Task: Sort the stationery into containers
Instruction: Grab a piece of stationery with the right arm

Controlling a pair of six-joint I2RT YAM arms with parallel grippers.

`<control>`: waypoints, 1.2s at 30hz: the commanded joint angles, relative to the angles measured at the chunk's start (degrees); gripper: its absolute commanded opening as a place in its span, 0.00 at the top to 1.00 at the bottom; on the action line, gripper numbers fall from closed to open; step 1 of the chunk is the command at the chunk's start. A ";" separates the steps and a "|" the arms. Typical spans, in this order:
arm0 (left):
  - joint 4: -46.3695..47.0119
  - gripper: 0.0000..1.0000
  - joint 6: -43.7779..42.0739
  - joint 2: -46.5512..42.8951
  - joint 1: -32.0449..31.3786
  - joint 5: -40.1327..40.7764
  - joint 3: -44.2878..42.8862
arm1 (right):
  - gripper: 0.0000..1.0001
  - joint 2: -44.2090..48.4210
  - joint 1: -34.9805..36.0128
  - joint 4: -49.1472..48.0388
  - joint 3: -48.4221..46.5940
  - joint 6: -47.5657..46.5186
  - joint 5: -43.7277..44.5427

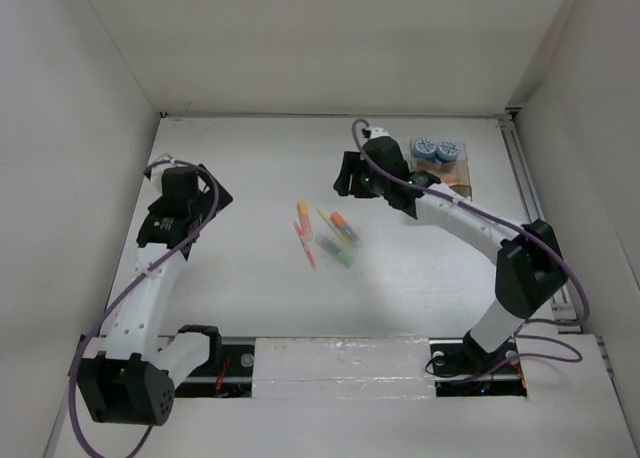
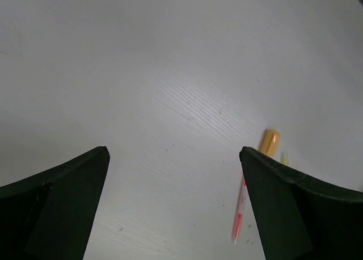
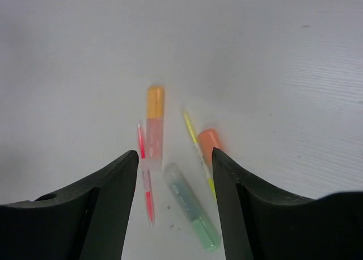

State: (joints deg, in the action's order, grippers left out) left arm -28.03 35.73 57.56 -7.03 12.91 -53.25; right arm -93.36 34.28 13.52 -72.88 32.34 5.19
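Coloured pens (image 1: 327, 236) are found loose on the table (image 1: 250, 178); blue tubs (image 1: 438, 150) are seated at the organizer (image 1: 462, 181). Left gripper (image 2: 173, 150) and right gripper (image 3: 175, 153) are spread apart, empty.

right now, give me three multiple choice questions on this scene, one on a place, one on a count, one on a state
1. Where do the blue tubs sit?
A) far right, at the organizer box
B) near left corner
C) at the near edge

2. How many blue tubs are there?
A) one
B) two
C) four

3. The right pincer is:
A) shut on something
B) open, holding nothing
C) out of view

Answers: A, the top view shows them far right at the box; B, two round lids lie side by side; B, its wrist view shows spread fingers with the pens lying loose below.
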 commanded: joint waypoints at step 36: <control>4.56 0.01 -5.57 -5.79 5.01 -8.78 1.84 | 0.61 -33.11 8.08 16.20 -30.05 -25.66 -0.09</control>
State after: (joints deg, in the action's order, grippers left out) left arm -25.36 31.44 52.56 -2.13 5.04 -51.99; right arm -126.80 42.44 32.49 -102.91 7.92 6.66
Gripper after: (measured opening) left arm 0.993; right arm 0.391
